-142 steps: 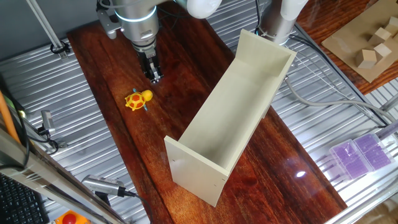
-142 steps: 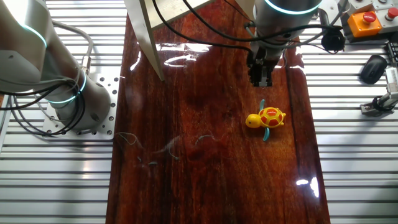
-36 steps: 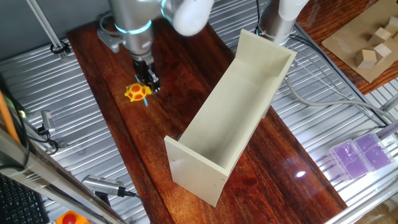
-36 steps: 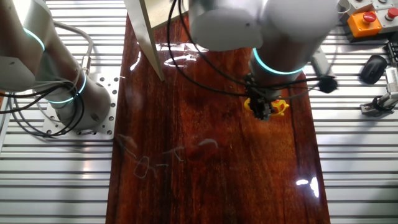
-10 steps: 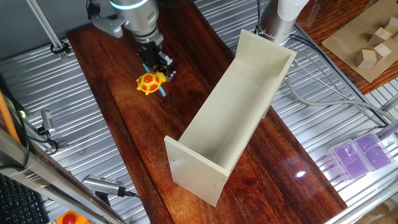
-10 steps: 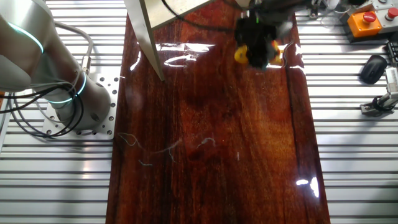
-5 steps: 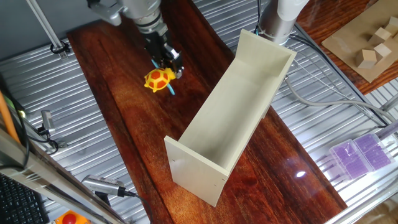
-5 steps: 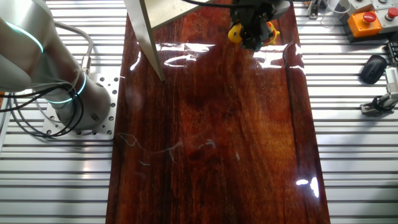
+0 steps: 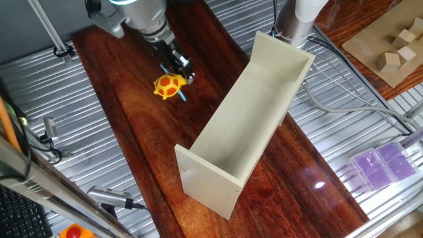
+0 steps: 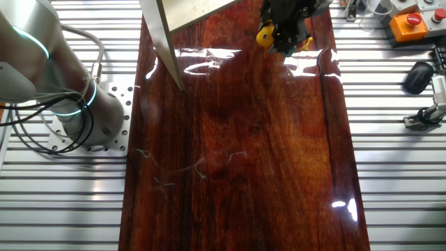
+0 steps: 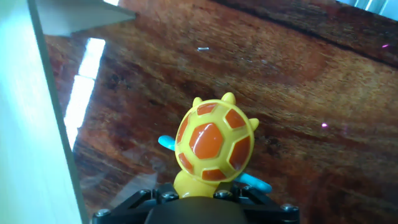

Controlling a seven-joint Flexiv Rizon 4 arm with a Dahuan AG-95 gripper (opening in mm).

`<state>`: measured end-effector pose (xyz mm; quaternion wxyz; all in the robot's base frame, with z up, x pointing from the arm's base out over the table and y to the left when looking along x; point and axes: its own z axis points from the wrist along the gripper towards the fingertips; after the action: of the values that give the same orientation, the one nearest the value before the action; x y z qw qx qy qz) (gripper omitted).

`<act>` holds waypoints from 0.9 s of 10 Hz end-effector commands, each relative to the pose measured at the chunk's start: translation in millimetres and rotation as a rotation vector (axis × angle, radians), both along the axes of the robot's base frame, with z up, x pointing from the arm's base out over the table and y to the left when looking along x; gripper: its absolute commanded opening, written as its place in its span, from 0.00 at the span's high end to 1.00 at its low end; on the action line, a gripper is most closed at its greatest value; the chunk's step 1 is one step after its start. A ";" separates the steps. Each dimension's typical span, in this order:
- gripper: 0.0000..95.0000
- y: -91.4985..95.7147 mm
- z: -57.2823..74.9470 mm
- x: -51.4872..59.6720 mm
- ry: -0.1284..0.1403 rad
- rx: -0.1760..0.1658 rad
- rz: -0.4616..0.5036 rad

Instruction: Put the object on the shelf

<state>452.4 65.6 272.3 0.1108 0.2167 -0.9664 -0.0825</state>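
I see the shelf (image 9: 248, 112) lying on the dark wood table (image 9: 125, 125), its trough open upward, one end panel near me and the other far up by a white post (image 9: 301, 16). Off to the right, well apart, pale blocks (image 9: 396, 49) sit on a cardboard tray (image 9: 370, 56), and purple boxes (image 9: 386, 162) lie on the ribbed metal bench. In the other fixed view a second grey arm (image 10: 49, 77) stands at the left and a red button (image 10: 406, 21) at the top right.

The gripper (image 9: 180, 66) comes down at a slant from the upper left, jaws clenched on the turtle (image 9: 168, 85). The turtle hangs above the wood, near the shelf's long wall but clear of it. In the hand view that wall (image 11: 31, 124) fills the left edge beside the turtle's shell (image 11: 214, 140)
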 end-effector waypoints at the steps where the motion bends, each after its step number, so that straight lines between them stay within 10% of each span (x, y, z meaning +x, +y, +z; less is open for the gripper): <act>1: 1.00 13.9 15.0 -3.3 -0.063 0.078 0.041; 9: 1.00 35.3 33.1 -11.2 -0.077 0.092 0.105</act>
<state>441.3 101.1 305.2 0.0632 0.2416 -0.9608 -0.1202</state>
